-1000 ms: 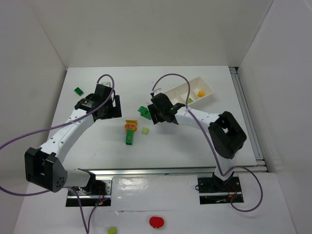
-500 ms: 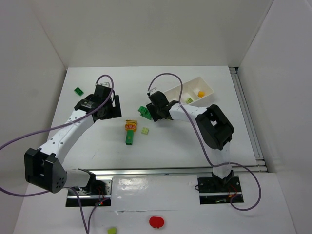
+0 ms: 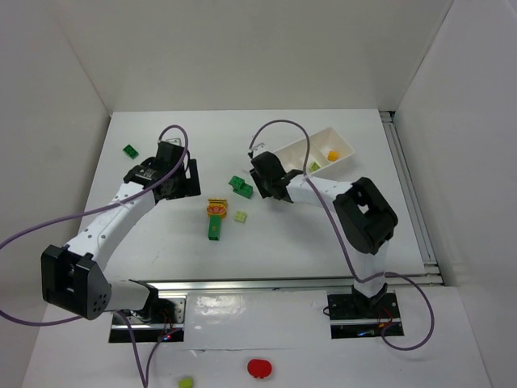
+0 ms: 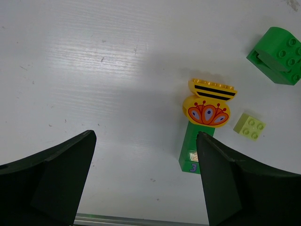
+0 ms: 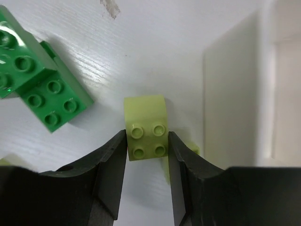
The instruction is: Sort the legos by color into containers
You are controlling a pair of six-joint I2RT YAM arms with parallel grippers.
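In the right wrist view my right gripper (image 5: 147,141) is shut on a lime-yellow lego (image 5: 146,134) that is just above the table, one finger pressed against each side. It sits just left of the white tray's wall (image 5: 230,94), and green legos (image 5: 56,101) lie to its left. From above, the right gripper (image 3: 271,182) is beside the tray (image 3: 300,146), which holds an orange lego (image 3: 332,154) and a lime one (image 3: 314,166). My left gripper (image 4: 146,141) hangs open over bare table, left of a yellow-red lego (image 4: 209,101) stacked on a green one (image 4: 193,150).
A small lime lego (image 3: 241,217) and a green lego (image 3: 240,186) lie mid-table. A dark green lego (image 3: 130,150) sits far left. A red round thing (image 3: 259,369) and a lime blob (image 3: 186,381) lie on the front ledge. White walls enclose the table.
My right gripper's fingers have closed from half open onto the lime-yellow lego, and the right arm's elbow has shifted. The left arm has not moved.
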